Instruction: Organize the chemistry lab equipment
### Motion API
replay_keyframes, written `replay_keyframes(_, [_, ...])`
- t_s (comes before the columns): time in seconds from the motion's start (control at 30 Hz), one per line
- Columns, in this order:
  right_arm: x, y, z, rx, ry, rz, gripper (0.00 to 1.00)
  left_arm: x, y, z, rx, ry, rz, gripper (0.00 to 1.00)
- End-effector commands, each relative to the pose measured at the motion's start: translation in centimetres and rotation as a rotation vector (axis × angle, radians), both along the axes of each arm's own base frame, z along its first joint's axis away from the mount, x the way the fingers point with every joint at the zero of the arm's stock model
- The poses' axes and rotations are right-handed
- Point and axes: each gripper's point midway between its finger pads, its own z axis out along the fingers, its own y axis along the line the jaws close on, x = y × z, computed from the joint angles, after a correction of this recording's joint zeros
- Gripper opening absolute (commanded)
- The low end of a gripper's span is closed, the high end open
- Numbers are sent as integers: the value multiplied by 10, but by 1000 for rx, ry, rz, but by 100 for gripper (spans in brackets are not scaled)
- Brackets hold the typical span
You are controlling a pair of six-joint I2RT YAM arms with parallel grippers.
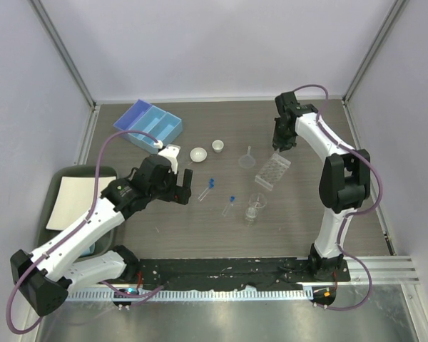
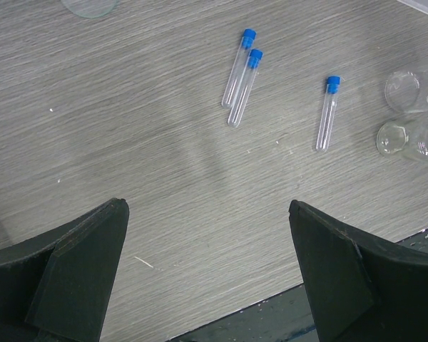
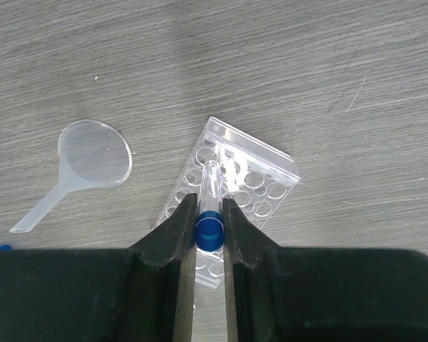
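Grey bench [image 1: 200, 235]. Left claw [image 2: 207, 206], centre-left in the overhead view, spread wide and empty over bare wood grain. Right claw [image 3: 209, 210], upper right, clenched on a blue-capped tube [image 3: 210, 178] above the clear rack [image 3: 260, 178]. Beaker [image 1: 257, 201] below the rack; funnel [image 3: 93, 153] just left of it; two white dishes [image 1: 199, 154] upper centre; three loose tubes [image 2: 327, 114] lying mid-frame on the bench.

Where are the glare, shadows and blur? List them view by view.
Top view: even, soft light, all sharp, the clear rack faint against the table. Left wrist view: soft shadow bands on the table, tubes sharp. Right wrist view: white glare on the rack under the tube, right hand dark, little detail.
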Motion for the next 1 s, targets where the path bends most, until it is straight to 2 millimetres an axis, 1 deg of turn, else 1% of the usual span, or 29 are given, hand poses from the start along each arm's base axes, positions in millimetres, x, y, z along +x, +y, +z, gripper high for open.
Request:
replay_keyframes(0.0, [10, 7, 5, 19, -35, 7, 1, 7, 2, 10, -20, -49, 21, 100])
replay_keyframes(0.23, [11, 10, -1, 17, -20, 13, 1, 7, 3, 9, -19, -48, 22, 100])
replay_keyframes(0.57, [8, 6, -9, -18, 4, 11, 1, 7, 4, 10, -20, -53, 28, 100])
replay_keyframes(0.7, [8, 6, -16, -28, 20, 11, 1, 7, 5, 12, -23, -57, 31, 100])
replay_keyframes(0.97, [6, 7, -24, -32, 38, 11, 1, 7, 5, 10, -22, -50, 32, 100])
